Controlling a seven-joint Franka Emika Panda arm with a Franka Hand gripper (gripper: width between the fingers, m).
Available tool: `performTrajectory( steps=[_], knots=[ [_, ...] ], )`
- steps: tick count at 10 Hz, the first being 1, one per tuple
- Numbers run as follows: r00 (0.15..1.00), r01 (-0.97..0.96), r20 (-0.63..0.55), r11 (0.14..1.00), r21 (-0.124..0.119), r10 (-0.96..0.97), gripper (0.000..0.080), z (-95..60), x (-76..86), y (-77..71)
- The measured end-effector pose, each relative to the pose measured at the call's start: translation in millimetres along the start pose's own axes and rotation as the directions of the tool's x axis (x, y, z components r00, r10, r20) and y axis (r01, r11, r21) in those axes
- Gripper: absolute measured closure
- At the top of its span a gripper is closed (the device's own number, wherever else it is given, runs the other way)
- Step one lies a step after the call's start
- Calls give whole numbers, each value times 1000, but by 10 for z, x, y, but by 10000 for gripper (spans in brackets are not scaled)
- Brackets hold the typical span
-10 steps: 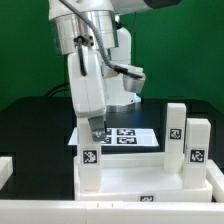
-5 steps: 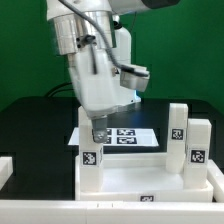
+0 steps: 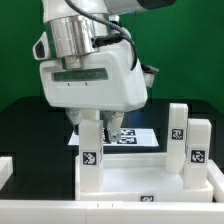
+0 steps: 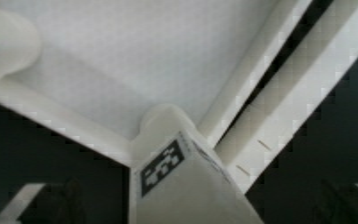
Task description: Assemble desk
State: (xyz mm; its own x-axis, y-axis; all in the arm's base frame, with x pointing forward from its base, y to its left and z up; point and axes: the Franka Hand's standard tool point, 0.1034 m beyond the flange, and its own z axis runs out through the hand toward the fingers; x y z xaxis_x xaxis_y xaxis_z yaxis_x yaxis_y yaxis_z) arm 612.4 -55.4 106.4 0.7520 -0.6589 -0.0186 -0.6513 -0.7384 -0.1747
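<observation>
The white desk tabletop (image 3: pixel 140 186) lies at the front of the black table, with three tagged white legs standing up from it. Two legs (image 3: pixel 176 124) (image 3: pixel 197 145) stand on the exterior view's right. The third leg (image 3: pixel 90 152) stands at the left corner. My gripper (image 3: pixel 91 124) comes straight down on that leg, its broad hand facing the camera, and is open around the leg's top. In the wrist view the leg (image 4: pixel 176 165) with its tag runs down between the jaws to the tabletop (image 4: pixel 131 70), and my gripper (image 4: pixel 190 212) sits at the near edge.
The marker board (image 3: pixel 132 138) lies flat behind the tabletop, partly hidden by my hand. A white block (image 3: pixel 5 170) shows at the exterior view's left edge. A green wall stands behind the table.
My hand has turned about its vertical axis over the left leg, from narrow side on to broad side facing the camera. The leg and tabletop stay in place.
</observation>
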Motion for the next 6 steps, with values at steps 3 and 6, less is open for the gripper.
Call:
performTrajectory(
  steps=[3,6],
  knots=[
    [964,266,-4,962,-53,-267,150,-23,37,15],
    [988,151,-9,987,-52,-151,475,-20,34,15]
  ],
)
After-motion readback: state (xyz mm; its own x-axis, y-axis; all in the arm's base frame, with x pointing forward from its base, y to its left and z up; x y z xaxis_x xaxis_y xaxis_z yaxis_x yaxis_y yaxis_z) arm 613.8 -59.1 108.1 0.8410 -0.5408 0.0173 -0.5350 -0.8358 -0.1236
